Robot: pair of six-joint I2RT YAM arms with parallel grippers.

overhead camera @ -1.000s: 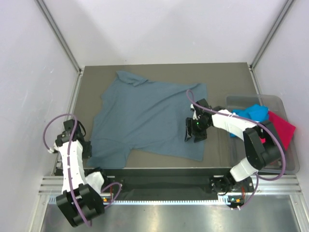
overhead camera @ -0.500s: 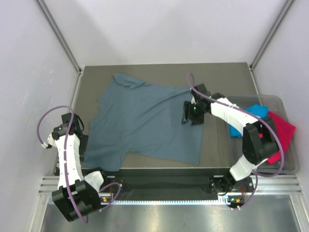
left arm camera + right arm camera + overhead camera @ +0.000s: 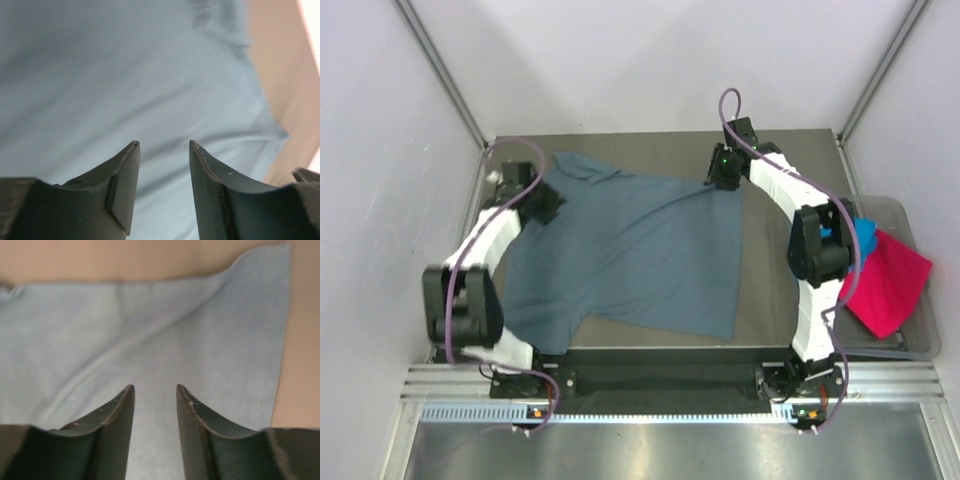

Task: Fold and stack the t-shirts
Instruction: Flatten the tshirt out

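The slate-blue t-shirt (image 3: 630, 250) lies spread flat on the table, collar toward the far left. My left gripper (image 3: 548, 205) hovers over its far-left shoulder; in the left wrist view the gripper (image 3: 164, 145) is open above the blue cloth (image 3: 125, 75), nothing between its fingers. My right gripper (image 3: 720, 176) is at the shirt's far-right corner; its wrist view shows it (image 3: 155, 387) open over the cloth (image 3: 165, 330) near the hem corner. The turquoise t-shirt (image 3: 861, 236) and the magenta t-shirt (image 3: 888, 285) lie in the tub at the right, the turquoise one partly hidden by the right arm.
The clear plastic tub (image 3: 918, 340) stands on the table's right side. Bare brown table (image 3: 790, 290) shows right of the shirt and along the far edge (image 3: 150, 260). White walls and metal posts close in the sides and back.
The left arm swung from the near-left table edge up to the shirt's far-left shoulder. The right gripper moved from the shirt's right side to its far-right corner. The shirt slid slightly left.
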